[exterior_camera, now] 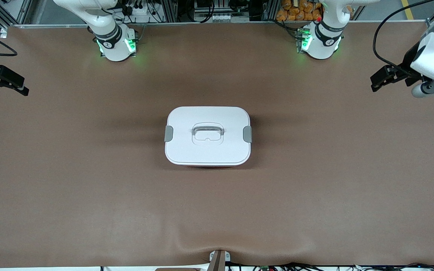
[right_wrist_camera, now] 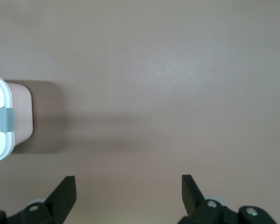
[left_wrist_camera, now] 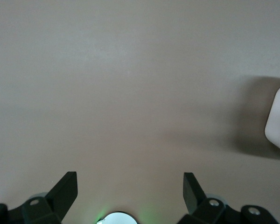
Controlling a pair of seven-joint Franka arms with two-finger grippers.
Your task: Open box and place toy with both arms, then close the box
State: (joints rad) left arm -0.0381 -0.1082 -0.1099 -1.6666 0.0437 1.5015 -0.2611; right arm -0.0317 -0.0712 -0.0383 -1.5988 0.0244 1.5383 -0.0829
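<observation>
Box: the white rectangular plastic box sits mid-surface, lid on, grey side clips against it, so its clear top handle is reachable.
Toy: none visible; the scene fits a loaded, reclosed box or one awaiting opening.
Left pincer: spread wide, empty, over the brown surface at its own end, moving.
Right pincer: likewise wide, empty, at its own end.

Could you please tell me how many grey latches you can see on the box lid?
2: one latch at the lid's right-arm end, one latch at its left-arm end.
</observation>
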